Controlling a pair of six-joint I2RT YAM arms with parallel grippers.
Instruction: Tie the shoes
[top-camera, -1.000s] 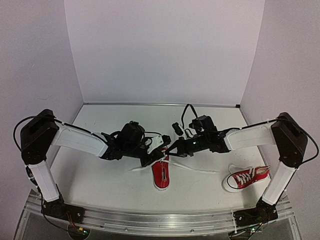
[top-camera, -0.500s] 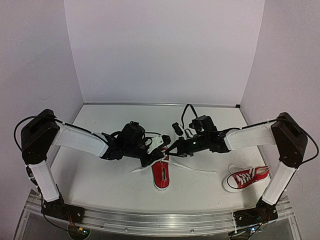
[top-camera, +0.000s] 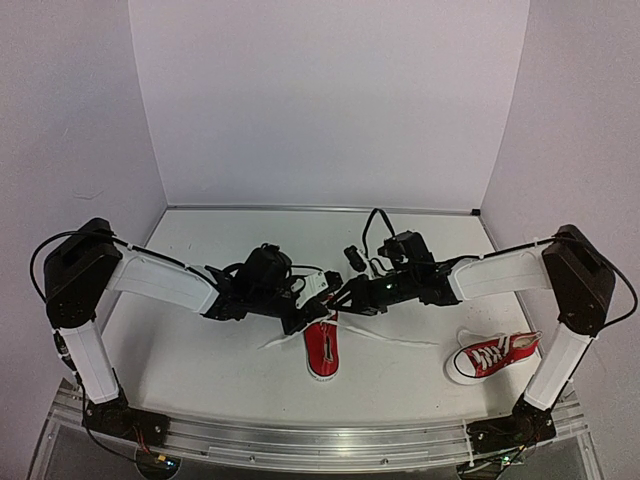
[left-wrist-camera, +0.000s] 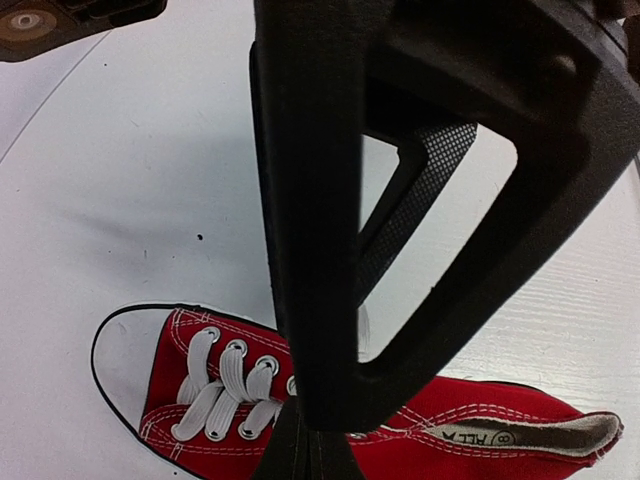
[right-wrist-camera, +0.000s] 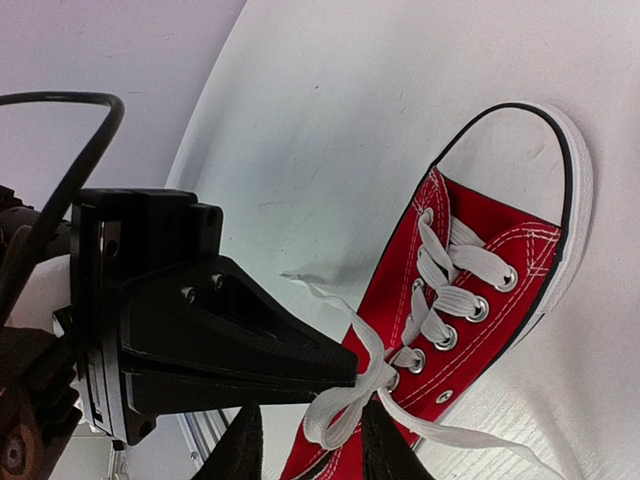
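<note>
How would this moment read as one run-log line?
stage: lacing centre shoe | left gripper: shut on lace | right gripper: open around lace | second shoe: untouched

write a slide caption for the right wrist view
Lacing up: left claw tip at the loose white lace of a red sneaker on the white table.

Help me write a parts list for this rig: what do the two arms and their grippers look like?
Both the left arm and right arm have white boxy link covers between black joint housings. The left gripper and right gripper are black, with angular wedge-shaped fingers carrying a mesh-textured pad. Black cables loop off the arms. No markings are legible.
</note>
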